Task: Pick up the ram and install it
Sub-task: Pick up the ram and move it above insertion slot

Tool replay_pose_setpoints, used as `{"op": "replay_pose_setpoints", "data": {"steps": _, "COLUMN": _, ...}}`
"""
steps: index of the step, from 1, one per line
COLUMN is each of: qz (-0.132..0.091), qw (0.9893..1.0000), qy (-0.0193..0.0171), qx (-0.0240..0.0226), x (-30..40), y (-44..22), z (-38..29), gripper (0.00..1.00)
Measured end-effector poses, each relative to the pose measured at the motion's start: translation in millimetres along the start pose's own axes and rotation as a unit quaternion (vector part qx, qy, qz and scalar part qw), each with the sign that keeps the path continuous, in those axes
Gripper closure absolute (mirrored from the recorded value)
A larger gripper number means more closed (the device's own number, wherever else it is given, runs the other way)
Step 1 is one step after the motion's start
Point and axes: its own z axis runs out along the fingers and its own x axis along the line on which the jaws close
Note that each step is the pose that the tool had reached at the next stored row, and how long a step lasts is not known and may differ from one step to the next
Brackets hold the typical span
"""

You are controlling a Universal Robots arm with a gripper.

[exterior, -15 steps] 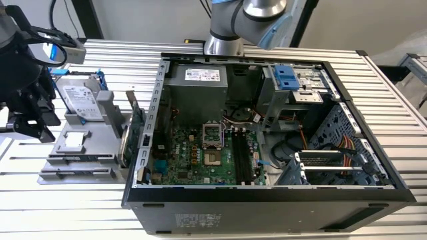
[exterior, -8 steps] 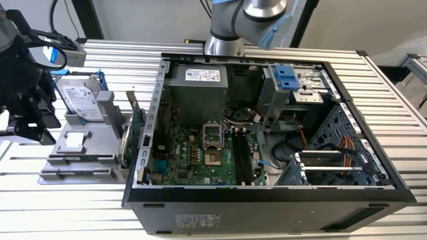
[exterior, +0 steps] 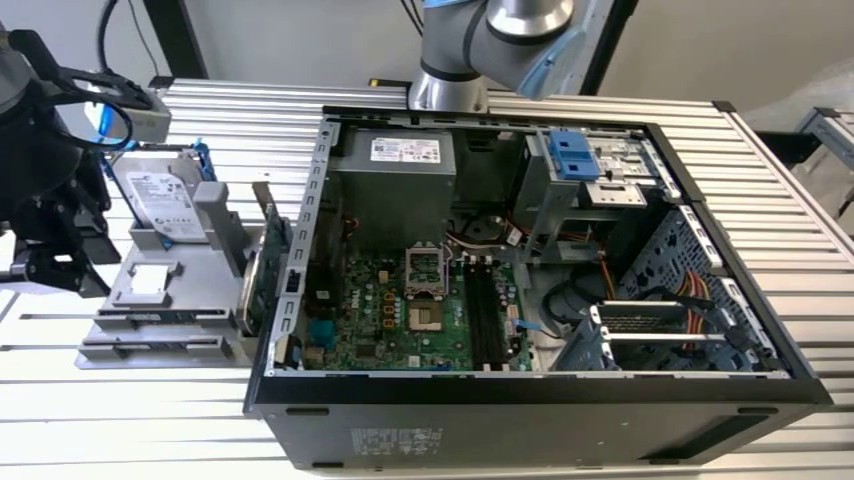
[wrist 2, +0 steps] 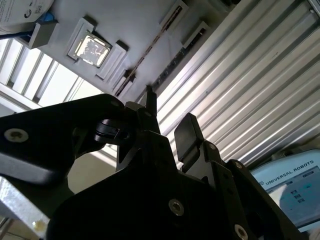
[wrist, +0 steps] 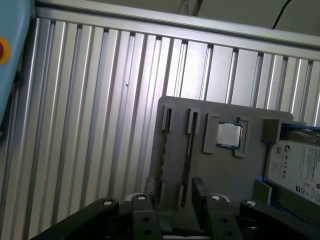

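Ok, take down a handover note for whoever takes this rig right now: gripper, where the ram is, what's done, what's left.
Gripper: open, held up clear of the ram, not closed on it.
Ram: on edge in its slot in the grey holder, at the exterior view's left of the open computer case.
Done: nothing yet, gripper is not at the ram.
Left: pickup and install; the motherboard's memory slots look empty.

Tool (wrist: 175, 186) and hard drive (wrist: 296, 167) are cut off.
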Motion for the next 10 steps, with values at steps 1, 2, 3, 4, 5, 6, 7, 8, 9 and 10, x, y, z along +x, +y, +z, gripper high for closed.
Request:
{"op": "replay_pose_setpoints", "data": {"steps": 1, "qz": 0.0, "qw": 1.0, "qy": 0.0, "qx": 0.0, "x": 0.7, "y": 0.1, "z": 0.2, "gripper": 0.0}}
{"op": "replay_pose_setpoints", "data": {"steps": 2, "qz": 0.0, "qw": 1.0, "qy": 0.0, "qx": -0.0001, "x": 1.5, "y": 0.2, "z": 0.5, "gripper": 0.0}}
{"op": "replay_pose_setpoints", "data": {"steps": 3, "qz": 0.0, "qw": 1.0, "qy": 0.0, "qx": 0.0, "x": 2.1, "y": 0.2, "z": 0.8, "gripper": 0.0}}
{"op": "replay_pose_setpoints", "data": {"steps": 4, "qz": 0.0, "qw": 1.0, "qy": 0.0, "qx": 0.0, "x": 2.7, "y": 0.3, "z": 1.1, "gripper": 0.0}}
{"op": "replay_pose_setpoints", "data": {"steps": 5, "qz": 0.0, "qw": 1.0, "qy": 0.0001, "qx": -0.0001, "x": 3.3, "y": 0.4, "z": 1.4, "gripper": 0.0}}
{"op": "replay_pose_setpoints", "data": {"steps": 6, "qz": 0.0, "qw": 1.0, "qy": 0.0, "qx": 0.0, "x": 3.9, "y": 0.4, "z": 1.7, "gripper": 0.0}}
{"op": "replay_pose_setpoints", "data": {"steps": 7, "qz": 0.0, "qw": 1.0, "qy": 0.0, "qx": 0.0, "x": 4.5, "y": 0.5, "z": 2.1, "gripper": 0.0}}
{"op": "replay_pose_setpoints", "data": {"steps": 8, "qz": 0.0, "qw": 1.0, "qy": 0.0, "qx": 0.0, "x": 5.2, "y": 0.6, "z": 2.4, "gripper": 0.0}}
{"op": "replay_pose_setpoints", "data": {"steps": 9, "qz": 0.0, "qw": 1.0, "qy": 0.0, "qx": 0.0, "x": 5.8, "y": 0.6, "z": 2.8, "gripper": 0.0}}
{"op": "replay_pose_setpoints", "data": {"steps": 10, "qz": 0.0, "qw": 1.0, "qy": 0.0, "qx": -0.0001, "x": 6.4, "y": 0.7, "z": 3.1, "gripper": 0.0}}
